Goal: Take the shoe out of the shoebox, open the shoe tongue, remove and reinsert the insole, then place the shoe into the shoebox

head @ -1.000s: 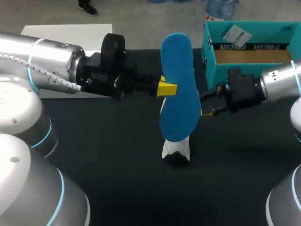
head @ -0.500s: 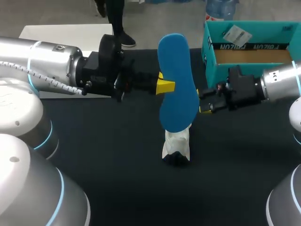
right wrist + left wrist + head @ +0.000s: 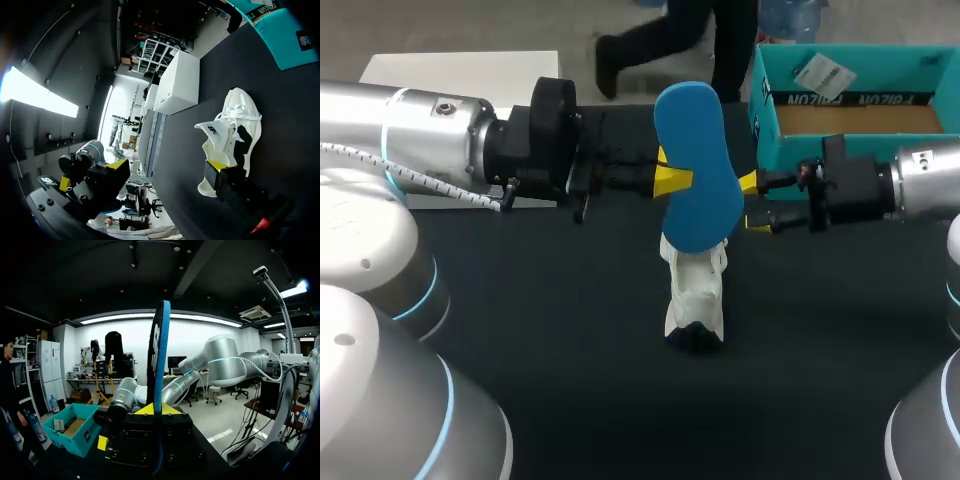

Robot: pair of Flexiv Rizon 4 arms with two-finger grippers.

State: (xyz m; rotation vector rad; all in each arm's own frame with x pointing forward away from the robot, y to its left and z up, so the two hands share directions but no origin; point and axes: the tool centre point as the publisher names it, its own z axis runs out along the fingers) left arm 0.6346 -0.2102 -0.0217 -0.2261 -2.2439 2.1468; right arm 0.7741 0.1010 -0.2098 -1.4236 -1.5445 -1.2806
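The blue insole (image 3: 695, 170) stands upright over the middle of the table, and my left gripper (image 3: 670, 180) is shut on its edge. The left wrist view shows that insole (image 3: 159, 390) edge-on between the yellow tips of the left gripper (image 3: 159, 410). Below it the white shoe (image 3: 695, 290) rests on the black table with its dark heel toward me. The insole's lower end hangs high above the shoe. My right gripper (image 3: 752, 205) is open beside the insole's right edge, holding nothing. In the right wrist view the shoe (image 3: 232, 135) lies ahead of the wide-open right gripper (image 3: 167, 165), tongue raised.
The teal shoebox (image 3: 765, 100) stands open at the far right corner, a paper tag (image 3: 817, 70) inside it. A white block (image 3: 460, 70) sits at the far left behind my left arm. The near half of the black tabletop (image 3: 570, 380) is bare.
My left gripper has tilted the insole, so more of the white shoe shows beneath it. My right gripper has drawn back slightly from the shoe, staying open.
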